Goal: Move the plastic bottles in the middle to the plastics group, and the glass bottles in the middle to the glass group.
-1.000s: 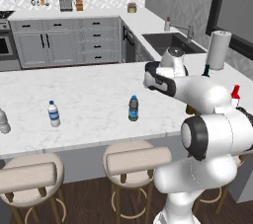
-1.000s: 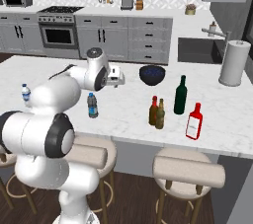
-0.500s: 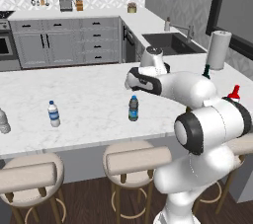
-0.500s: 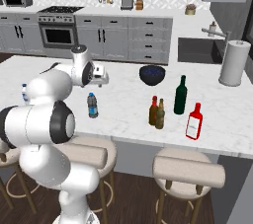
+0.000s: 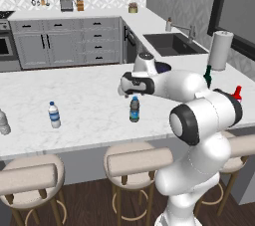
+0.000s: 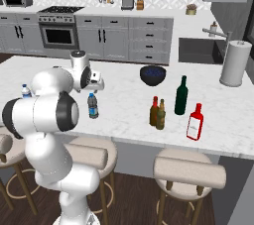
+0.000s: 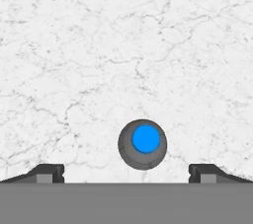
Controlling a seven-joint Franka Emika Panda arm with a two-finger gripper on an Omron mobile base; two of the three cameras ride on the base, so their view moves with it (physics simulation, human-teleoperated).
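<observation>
Change: the arm has swung left across the marble counter (image 5: 89,115) since a second ago. Back then the gripper was near the dark bowl (image 6: 152,75). Now the gripper (image 5: 124,89) hangs right over the small blue bottle (image 5: 134,109). None of the bottles have moved.

Fingers: the two fingers (image 7: 49,172) stand wide open. They hold nothing and touch nothing. In the hand view the bottle's round top (image 7: 143,144) sits between the finger tips, a little right of the middle, with bare counter all around it.

Blue bottle: it stands upright near the front edge of the counter, just under the gripper (image 6: 97,81). In the right base view it is at (image 6: 92,105).

Brown bottles: the two small brown bottles (image 6: 157,112) stand close together, to the right of the blue bottle and well apart from it. One has a red top.

Glass group: the tall green bottle (image 6: 181,95) and the red bottle (image 6: 195,122) stand near the brown ones, on the right.

Plastics group: a clear water bottle with a blue cap (image 5: 54,115) stands to the left, and a greyish bottle (image 5: 4,122) stands at the far left edge.

Left base view: it shows both water bottles well. The arm hides the brown bottles there.

Right base view: it shows the brown, green and red bottles, and the bowl. The arm hides most of the water bottles.
</observation>
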